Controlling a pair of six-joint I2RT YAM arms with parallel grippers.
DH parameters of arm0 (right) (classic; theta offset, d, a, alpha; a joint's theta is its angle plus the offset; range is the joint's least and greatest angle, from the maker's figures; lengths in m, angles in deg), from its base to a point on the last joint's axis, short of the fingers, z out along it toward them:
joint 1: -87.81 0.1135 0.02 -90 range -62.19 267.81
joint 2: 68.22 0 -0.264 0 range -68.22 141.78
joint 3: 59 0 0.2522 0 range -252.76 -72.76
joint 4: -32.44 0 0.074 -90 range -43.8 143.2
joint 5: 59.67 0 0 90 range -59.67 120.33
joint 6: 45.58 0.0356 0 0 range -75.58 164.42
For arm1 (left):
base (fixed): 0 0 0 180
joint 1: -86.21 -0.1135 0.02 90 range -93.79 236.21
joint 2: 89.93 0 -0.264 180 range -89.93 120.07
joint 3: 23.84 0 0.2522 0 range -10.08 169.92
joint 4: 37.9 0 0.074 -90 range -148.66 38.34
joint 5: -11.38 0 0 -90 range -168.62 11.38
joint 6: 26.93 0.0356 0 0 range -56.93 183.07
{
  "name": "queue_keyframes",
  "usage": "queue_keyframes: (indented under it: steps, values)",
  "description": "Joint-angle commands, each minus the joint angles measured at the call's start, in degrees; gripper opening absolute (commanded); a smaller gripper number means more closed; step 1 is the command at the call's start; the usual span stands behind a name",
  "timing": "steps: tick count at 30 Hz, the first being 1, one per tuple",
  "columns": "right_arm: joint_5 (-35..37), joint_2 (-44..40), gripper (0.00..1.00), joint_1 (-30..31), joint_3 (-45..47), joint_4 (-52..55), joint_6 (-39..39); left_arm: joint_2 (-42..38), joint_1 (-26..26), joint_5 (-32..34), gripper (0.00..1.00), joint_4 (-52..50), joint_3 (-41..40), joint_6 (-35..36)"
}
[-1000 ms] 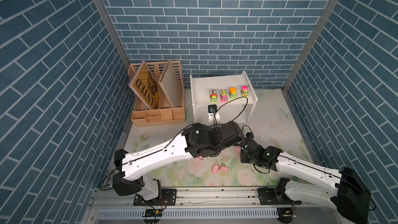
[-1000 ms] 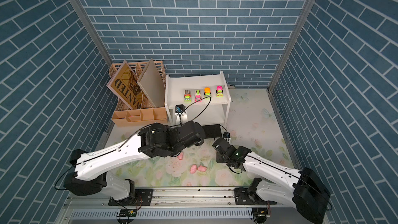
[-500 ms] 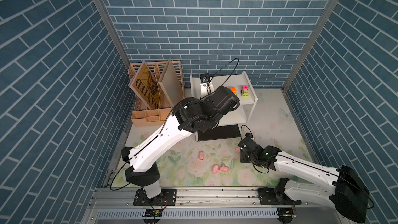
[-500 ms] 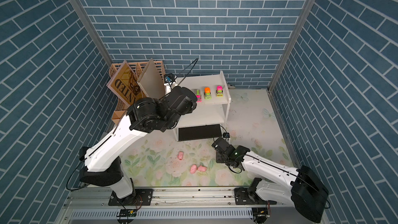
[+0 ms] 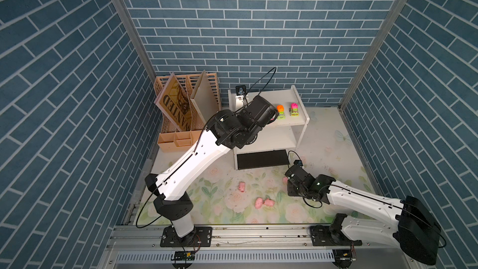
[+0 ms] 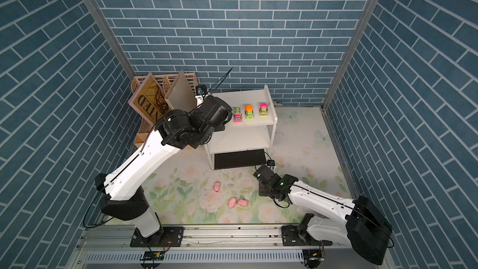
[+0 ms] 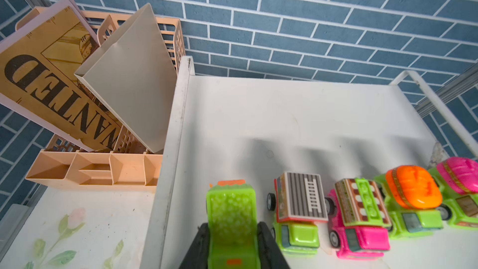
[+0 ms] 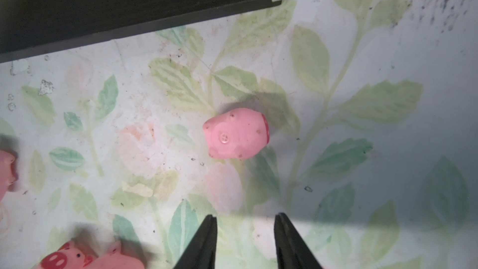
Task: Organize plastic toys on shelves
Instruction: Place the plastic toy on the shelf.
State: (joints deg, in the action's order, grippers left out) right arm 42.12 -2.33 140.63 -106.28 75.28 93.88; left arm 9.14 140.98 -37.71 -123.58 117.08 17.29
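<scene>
Where truck hangs, shelf edge perhaps near

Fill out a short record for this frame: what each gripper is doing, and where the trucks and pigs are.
left gripper: shut on green truck, at the top board of the shelves; cannot tell whether the truck touches the board
right gripper: open, holding nothing, above the mat, close to one pig
trucks placed: four trucks in a row on the top board, beside the held one
pigs left: three more pigs on the mat; none on the shelves
</scene>
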Motion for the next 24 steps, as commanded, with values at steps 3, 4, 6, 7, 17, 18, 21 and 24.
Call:
queue_keyframes:
  steps: [3, 4, 6, 7, 17, 18, 21, 24]
  values:
    - [-0.4, 0.8, 0.4, -0.2, -0.4, -0.7, -1.0, -0.6, -0.9, -0.9, 0.3, -0.8, -2.3, 0.5]
    - [-0.4, 0.8, 0.4, -0.1, -0.2, -0.8, -1.1, -0.6, -0.9, -0.9, 0.31, -0.9, -2.3, 0.4]
    - [-0.3, 0.8, 0.4, -0.1, -0.1, -0.7, -1.0, -0.5, -0.9, -0.8, 0.33, -1.2, -2.5, 0.4]
    - [-0.4, 0.7, 0.4, -0.2, -0.1, -0.8, -1.0, -0.5, -0.9, -0.8, 0.36, -1.4, -2.6, 0.4]
    - [-0.4, 0.9, 0.4, -0.2, -0.2, -0.9, -1.1, -0.5, -1.0, -1.4, 0.5, -0.5, -2.3, 0.9]
    - [-0.4, 0.9, 0.4, -0.1, -0.4, -1.0, -1.1, -0.7, -1.0, -1.3, 0.5, -0.5, -2.3, 0.9]
    - [-0.4, 1.1, 0.4, -0.1, -0.7, -0.8, -1.2, -0.8, -1.0, -0.7, 0.5, -0.4, -1.3, 1.5]
    - [-0.3, 1.2, 0.4, -0.1, -1.6, -0.5, -1.4, -1.7, -1.0, 0.5, 0.5, 0.8, 0.2, 2.9]
